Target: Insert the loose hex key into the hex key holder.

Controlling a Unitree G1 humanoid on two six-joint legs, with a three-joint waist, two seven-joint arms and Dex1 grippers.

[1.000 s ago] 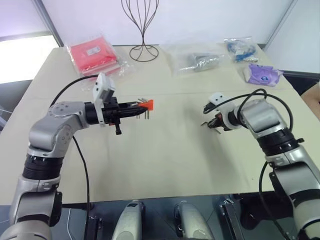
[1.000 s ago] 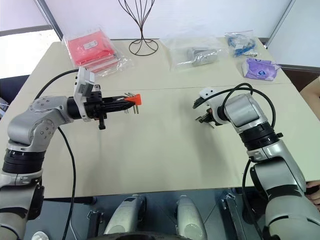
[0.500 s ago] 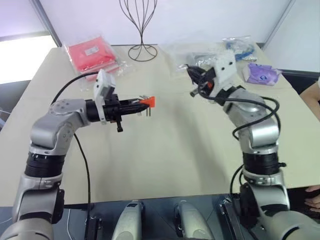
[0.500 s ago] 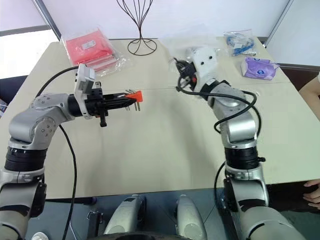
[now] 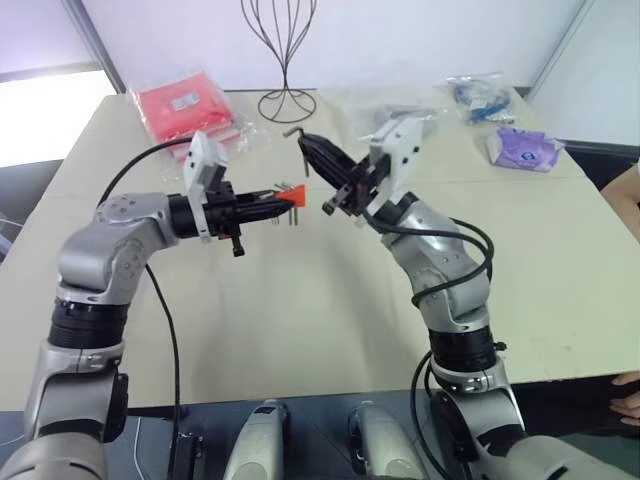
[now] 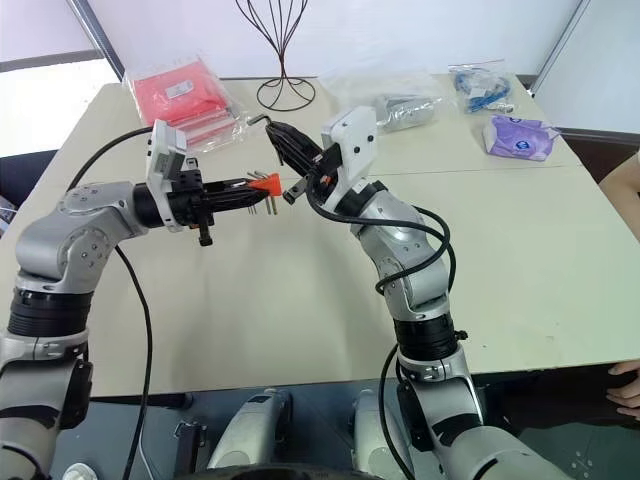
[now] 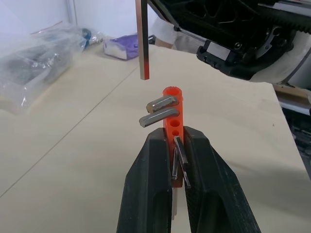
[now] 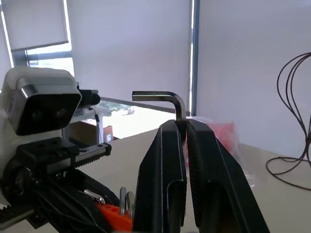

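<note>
The hex key holder (image 7: 171,104) is a small orange block with short grey keys sticking out. My left gripper (image 5: 272,206) is shut on it, held level above the table and pointing right. The loose hex key (image 8: 163,96), a thin dark L-shaped rod, is clamped near its bend in my shut right gripper (image 5: 308,145). That gripper angles up and to the left, close beside the holder. In the left wrist view the key's long leg (image 7: 141,39) hangs straight down, its tip just above and beside the top of the holder, not touching it.
At the back of the beige table (image 5: 300,320) lie a red plastic-wrapped packet (image 5: 190,105), a wire stand (image 5: 287,100), clear bags (image 5: 400,115), a blue-filled bag (image 5: 480,98) and a purple packet (image 5: 525,148). A person's hand (image 5: 625,400) rests at the near right edge.
My right arm has swung up and left from low over the table's right half, bringing the hex key next to the holder. The left gripper and holder stayed in place.
</note>
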